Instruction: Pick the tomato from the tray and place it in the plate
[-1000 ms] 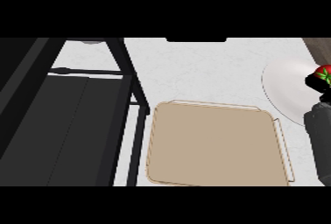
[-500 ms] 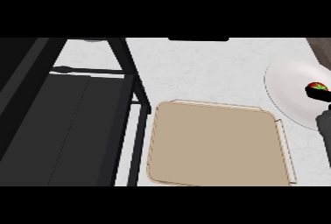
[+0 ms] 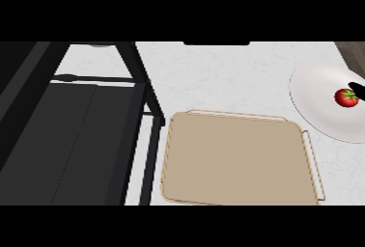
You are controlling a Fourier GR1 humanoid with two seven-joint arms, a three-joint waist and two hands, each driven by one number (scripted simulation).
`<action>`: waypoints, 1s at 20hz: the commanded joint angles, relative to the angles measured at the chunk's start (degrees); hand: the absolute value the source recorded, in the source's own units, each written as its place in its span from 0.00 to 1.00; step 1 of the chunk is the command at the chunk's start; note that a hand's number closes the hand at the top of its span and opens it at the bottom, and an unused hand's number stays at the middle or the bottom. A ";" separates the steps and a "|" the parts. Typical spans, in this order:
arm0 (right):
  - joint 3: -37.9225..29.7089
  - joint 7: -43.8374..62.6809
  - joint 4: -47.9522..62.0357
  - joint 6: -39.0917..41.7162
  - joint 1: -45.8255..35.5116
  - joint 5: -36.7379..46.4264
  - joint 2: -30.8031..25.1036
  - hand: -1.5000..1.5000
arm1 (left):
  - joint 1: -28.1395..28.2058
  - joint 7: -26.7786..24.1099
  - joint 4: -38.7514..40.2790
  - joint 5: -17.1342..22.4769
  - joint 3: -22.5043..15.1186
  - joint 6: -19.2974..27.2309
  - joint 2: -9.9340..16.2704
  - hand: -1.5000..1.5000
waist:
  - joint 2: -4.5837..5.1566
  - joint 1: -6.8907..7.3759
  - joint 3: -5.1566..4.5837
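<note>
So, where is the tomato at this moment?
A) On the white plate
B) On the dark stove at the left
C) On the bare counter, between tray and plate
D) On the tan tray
A: the tomato lies on the white plate at the right edge of the view, while the tan tray beside it holds nothing.

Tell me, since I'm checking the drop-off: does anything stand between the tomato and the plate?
Nothing visible does. The tomato already lies on the white plate, with the right hand right beside it at the view's right edge. The tray holds nothing.
</note>
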 commanded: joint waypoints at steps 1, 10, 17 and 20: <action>-5.97 -11.65 -0.79 2.50 2.01 -10.36 -0.30 0.00 | 1.18 2.19 4.38 0.74 0.24 -0.22 -0.41 0.50 | 0.40 -0.81 -0.57; -10.20 -27.06 -3.39 21.07 11.47 -24.26 4.32 0.00 | 3.03 5.94 -0.04 0.43 1.41 0.63 0.80 0.50 | -0.63 -1.73 -0.94; -5.89 -25.27 -11.66 27.74 21.72 -24.51 7.54 0.00 | 3.43 3.64 2.52 -1.27 0.93 0.29 -0.93 0.50 | -0.79 -2.41 -1.11; -3.29 -24.09 -18.37 26.13 26.59 -22.66 11.43 0.00 | 3.90 -0.04 6.60 -0.45 2.52 -1.17 -1.35 0.50 | -0.78 -2.83 -1.18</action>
